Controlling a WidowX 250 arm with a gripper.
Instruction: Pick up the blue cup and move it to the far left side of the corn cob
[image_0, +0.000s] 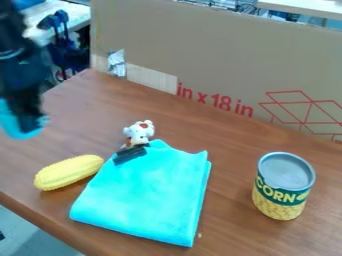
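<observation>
Working from the near edge upward, I have the folded turquoise cloth lying flat in the lower middle of the frame, on the brown wooden table. A small pale crumb sits just beside its lower right side. Over on the right stands the can of corn, upright, with its grey lid facing up and a green and yellow label round it, well apart from the cloth. On the left, the yellow corn cob lies on its side at a slant, its upper right end close to the cloth's left edge. A short black strip rests at the cloth's upper left corner, and right behind it is a little white and brown toy animal, near the middle of the frame.

My gripper is at the left edge, in the upper left part of the frame. A bright blue object shows right at its lower end, left of the toy and above the corn cob. The two overlap in a blur, so I cannot tell whether the gripper, which is closed, is holding that object.

Farther back, a tan cardboard panel with red print stands along the table's far side. Silver tape and a paler strip mark its lower left part. Blue and dark clutter lies beyond, at upper left.
</observation>
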